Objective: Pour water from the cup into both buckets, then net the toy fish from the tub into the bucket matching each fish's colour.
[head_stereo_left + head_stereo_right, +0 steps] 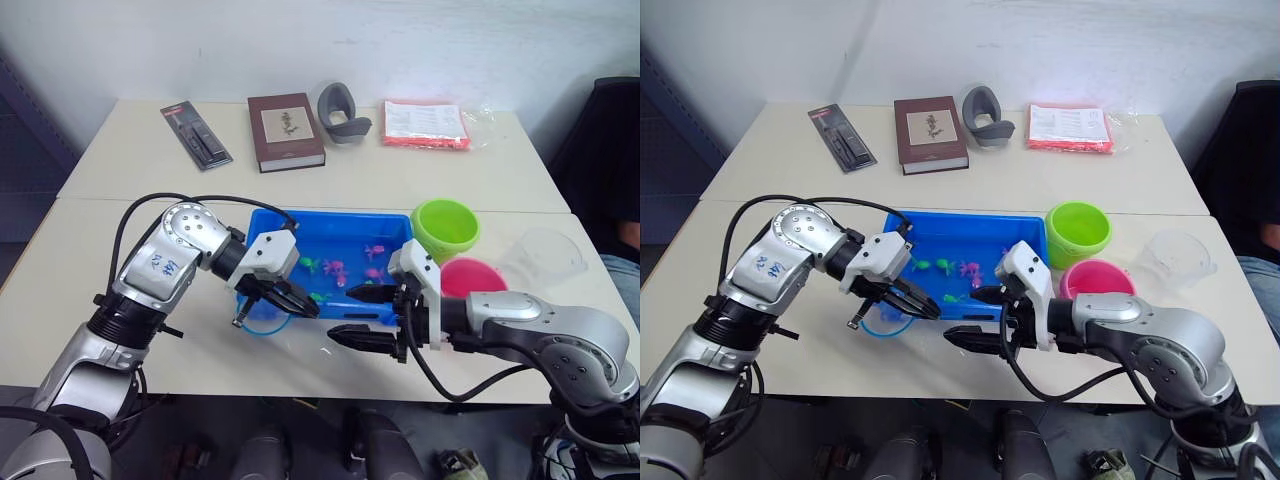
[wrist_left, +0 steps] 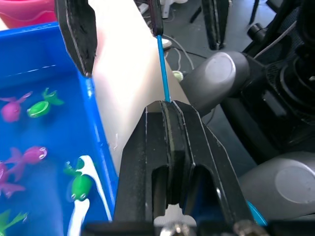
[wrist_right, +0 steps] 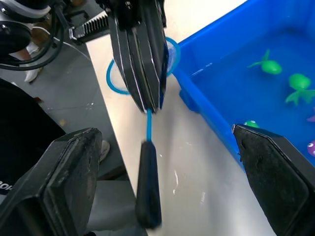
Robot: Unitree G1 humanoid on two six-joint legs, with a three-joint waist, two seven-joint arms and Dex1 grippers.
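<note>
So the left hand (image 1: 290, 301) is clamped tight on the thin blue shaft of the net (image 3: 147, 125), right at the front edge of the surface (image 1: 90, 250), just outside the near wall of the blue tub (image 1: 330, 221). The net's light blue hoop (image 3: 115, 81) is held up above the surface behind that hand, and the dark grip end of the handle sticks out toward the right hand (image 1: 368, 316), which sits spread wide with nothing in it, one finger near the tub's front wall and the other further out over the edge.

Looks to me like a handover or regrip of the net, with the fishing not started. The green and pink toy fish (image 2: 38, 107) are all floating in the tub. The lime green bucket (image 1: 446, 228) and pink bucket (image 1: 473, 277) stand just beyond the tub's right end, and the clear cup (image 1: 546, 256) is to the right of them.

If I were doing it, I'd line the right fingers up either side of the dark grip, not the skinny shaft, since the shaft would probably twist. Close fully before the left lets go. Watch the handle end, it hangs near the edge, so a bump could send the net to the floor. Keep the hoop from snagging the tub rim when lifting
</note>
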